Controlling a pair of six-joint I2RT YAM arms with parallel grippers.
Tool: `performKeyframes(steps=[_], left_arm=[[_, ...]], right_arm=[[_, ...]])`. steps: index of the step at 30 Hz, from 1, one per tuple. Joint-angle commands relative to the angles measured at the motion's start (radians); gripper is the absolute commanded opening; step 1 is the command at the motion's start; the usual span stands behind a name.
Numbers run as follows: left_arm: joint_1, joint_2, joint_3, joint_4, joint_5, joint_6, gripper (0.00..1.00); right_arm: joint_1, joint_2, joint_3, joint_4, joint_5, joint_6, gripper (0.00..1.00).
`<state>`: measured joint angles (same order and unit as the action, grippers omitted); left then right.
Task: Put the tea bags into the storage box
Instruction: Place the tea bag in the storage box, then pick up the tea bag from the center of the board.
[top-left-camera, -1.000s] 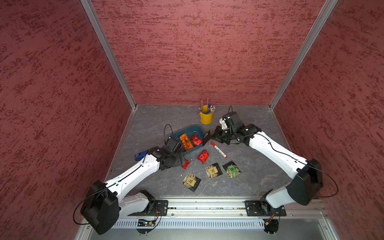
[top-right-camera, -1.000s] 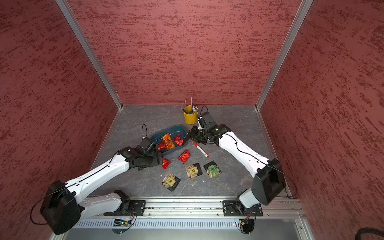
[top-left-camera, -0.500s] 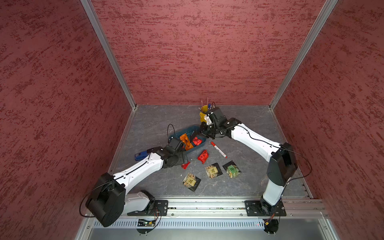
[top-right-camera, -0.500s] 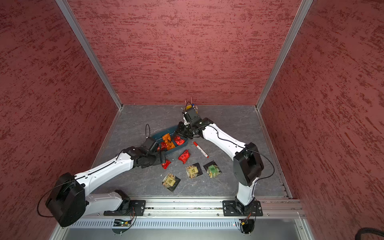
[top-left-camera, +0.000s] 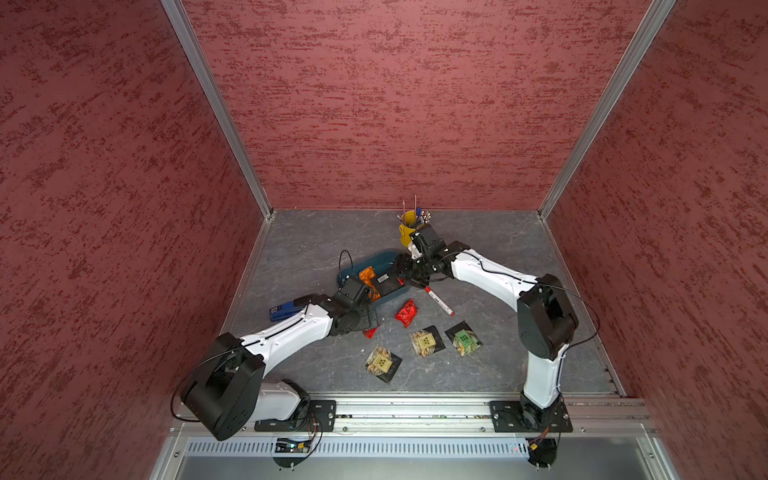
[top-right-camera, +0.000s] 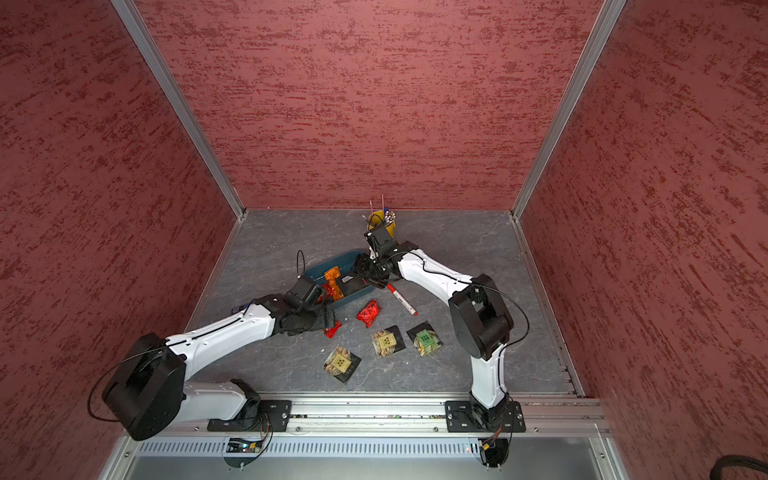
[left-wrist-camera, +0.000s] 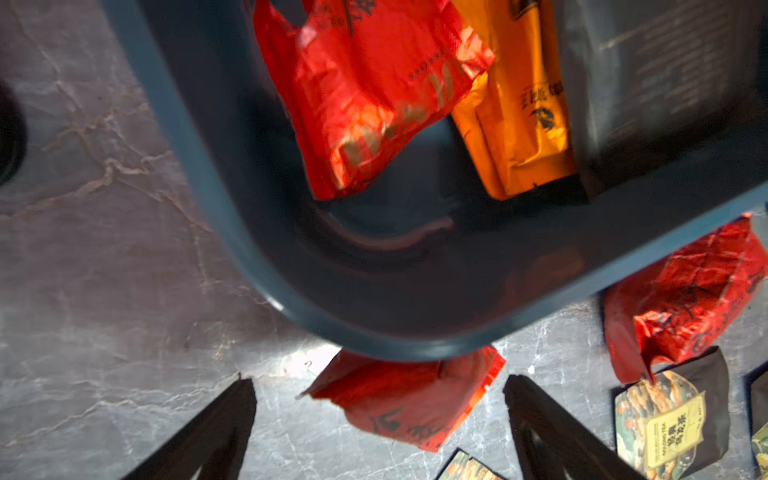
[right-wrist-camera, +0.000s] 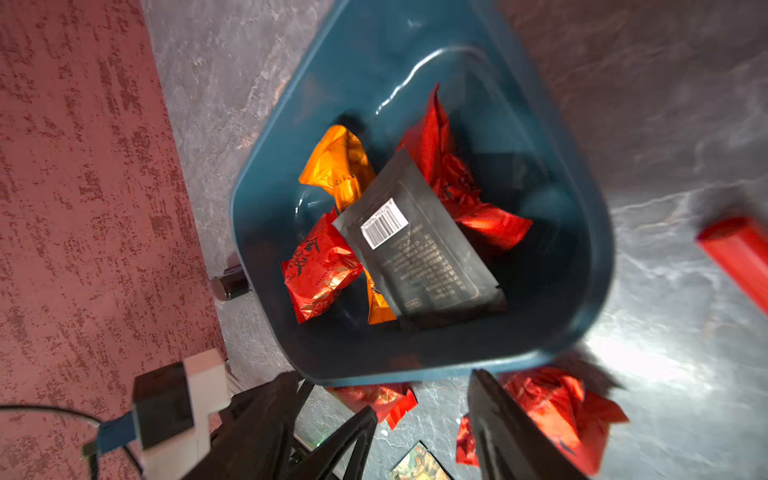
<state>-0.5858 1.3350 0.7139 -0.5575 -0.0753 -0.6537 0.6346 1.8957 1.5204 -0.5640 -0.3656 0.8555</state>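
Observation:
The storage box (top-left-camera: 374, 257) (top-right-camera: 328, 262) is a teal tub in mid table. It holds tea bags: an orange packet (right-wrist-camera: 338, 164), red foil ones (right-wrist-camera: 320, 270) and a black sachet (right-wrist-camera: 419, 253) lying barcode up. My right gripper (right-wrist-camera: 382, 376) (top-left-camera: 404, 277) hangs open over the box's right end with nothing between its fingers. My left gripper (left-wrist-camera: 378, 381) (top-left-camera: 370, 325) is open just in front of the box, its fingers either side of a small red packet (left-wrist-camera: 409, 395) (top-left-camera: 371, 332). On the table lie another red packet (top-left-camera: 406, 312) and three labelled sachets (top-left-camera: 383, 364) (top-left-camera: 426, 341) (top-left-camera: 463, 340).
A red-capped white marker pen (top-left-camera: 438, 300) lies right of the box. At the back a yellow bucket (top-left-camera: 407, 232) of pens stands close behind my right wrist. A blue stapler-like object (top-left-camera: 282, 309) sits by the left wall, beside my left forearm.
My right gripper swung left from beside the box to over it and opened; a black sachet now lies in the box. My left gripper stayed by the small red packet.

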Motion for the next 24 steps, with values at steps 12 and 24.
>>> performKeyframes(steps=[12, 24], left_arm=[[-0.005, 0.038, -0.033, 0.086, 0.028, 0.022, 0.78], [-0.009, -0.022, -0.031, 0.042, 0.028, 0.02, 0.58]], right_arm=[[-0.039, -0.237, -0.207, -0.01, 0.071, -0.04, 0.71], [-0.032, -0.297, -0.415, 0.127, 0.047, 0.061, 0.7]])
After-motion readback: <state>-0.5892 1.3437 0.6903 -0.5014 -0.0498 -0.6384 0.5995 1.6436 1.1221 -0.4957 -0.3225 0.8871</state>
